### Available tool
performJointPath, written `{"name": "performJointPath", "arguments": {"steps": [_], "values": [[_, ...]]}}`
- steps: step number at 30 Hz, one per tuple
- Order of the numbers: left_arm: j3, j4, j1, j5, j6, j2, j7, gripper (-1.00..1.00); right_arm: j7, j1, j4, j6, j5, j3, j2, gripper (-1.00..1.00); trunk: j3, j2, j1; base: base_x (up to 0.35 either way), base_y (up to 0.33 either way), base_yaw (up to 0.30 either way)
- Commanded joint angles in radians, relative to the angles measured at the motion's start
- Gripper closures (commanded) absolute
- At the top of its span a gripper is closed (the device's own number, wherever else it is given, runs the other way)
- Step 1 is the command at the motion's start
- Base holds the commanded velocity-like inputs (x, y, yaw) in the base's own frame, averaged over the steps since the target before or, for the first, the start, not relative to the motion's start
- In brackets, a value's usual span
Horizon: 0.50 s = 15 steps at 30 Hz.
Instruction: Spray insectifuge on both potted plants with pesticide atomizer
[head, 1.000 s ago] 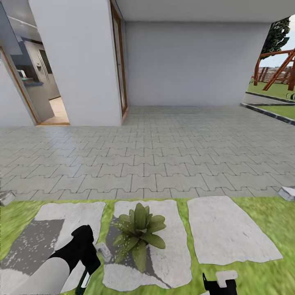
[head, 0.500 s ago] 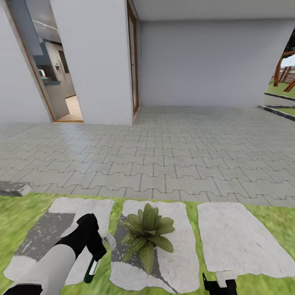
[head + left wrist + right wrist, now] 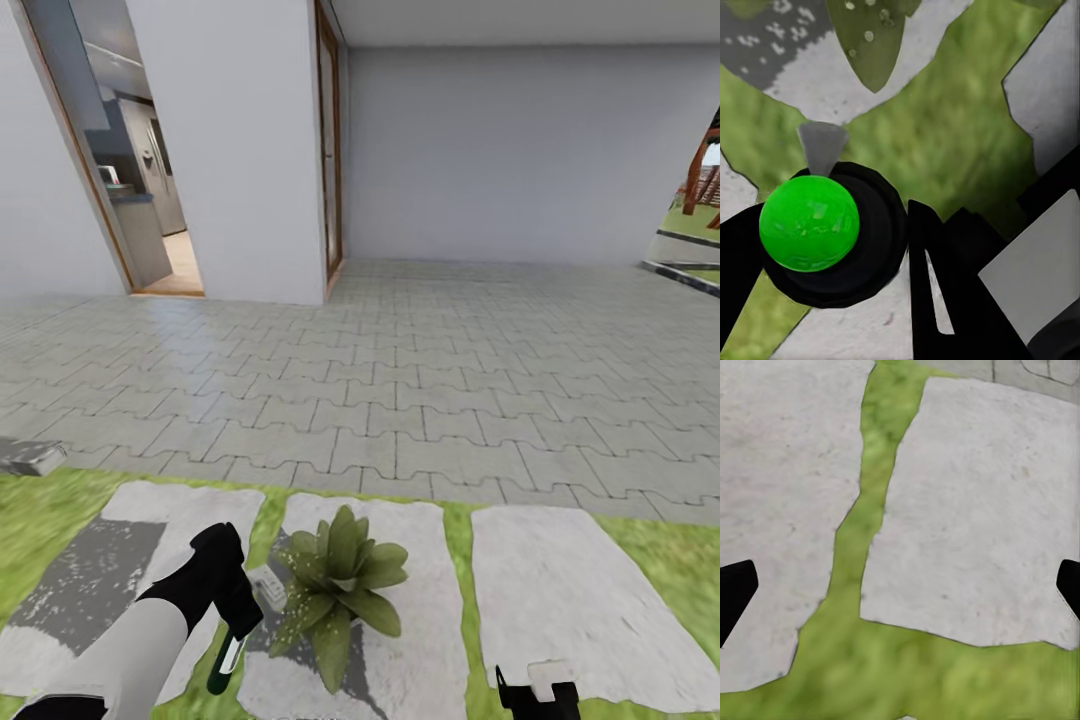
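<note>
In the head view one potted plant (image 3: pixel 337 585) stands on the middle stepping stone, with fine white specks of insectifuge (image 3: pixel 296 618) on its left leaves. My left gripper (image 3: pixel 232 622) is shut on the pesticide atomizer (image 3: pixel 226 663), just left of the plant. Its whitish nozzle (image 3: pixel 268 589) almost touches the leaves. In the left wrist view the atomizer's green, dark-ringed end (image 3: pixel 808 223) sits between my black fingers (image 3: pixel 934 281), and a speckled leaf (image 3: pixel 870 37) lies beyond. My right gripper (image 3: pixel 537 694) hangs open over stone and grass (image 3: pixel 900 589).
Flat grey stepping stones (image 3: pixel 560 600) lie in the lawn ahead of me. Beyond is a grey paved patio (image 3: pixel 420 380), the white house wall and an open doorway (image 3: pixel 140 200) at the left. A grey block (image 3: pixel 25 455) lies at the lawn's left edge.
The camera has shifted, so the whole picture has moved. The left gripper with the atomizer now sits closer to the plant, its nozzle near the left leaves.
</note>
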Motion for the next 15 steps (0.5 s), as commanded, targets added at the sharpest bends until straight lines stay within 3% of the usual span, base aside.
{"name": "performJointPath", "arguments": {"steps": [1, 9, 15], "values": [[-0.002, -0.001, -0.001, -0.005, 0.008, 0.000, -0.007, 1.00, -0.002, 0.000, 0.000, -0.002, -0.010, 0.009, 0.000, -1.00, -0.001, 0.000, 0.000, -0.060, -0.273, 0.256], [-0.002, -0.001, -0.002, -0.006, 0.008, 0.000, -0.007, 1.00, -0.002, 0.000, 0.000, -0.002, -0.010, 0.009, 0.001, -1.00, -0.001, 0.000, 0.000, -0.162, -0.248, 0.267], [-0.002, -0.001, -0.002, -0.005, 0.008, 0.000, -0.007, 1.00, -0.002, 0.000, 0.000, -0.002, -0.010, 0.009, 0.000, -1.00, -0.001, 0.000, 0.000, 0.025, -0.253, 0.049]]}}
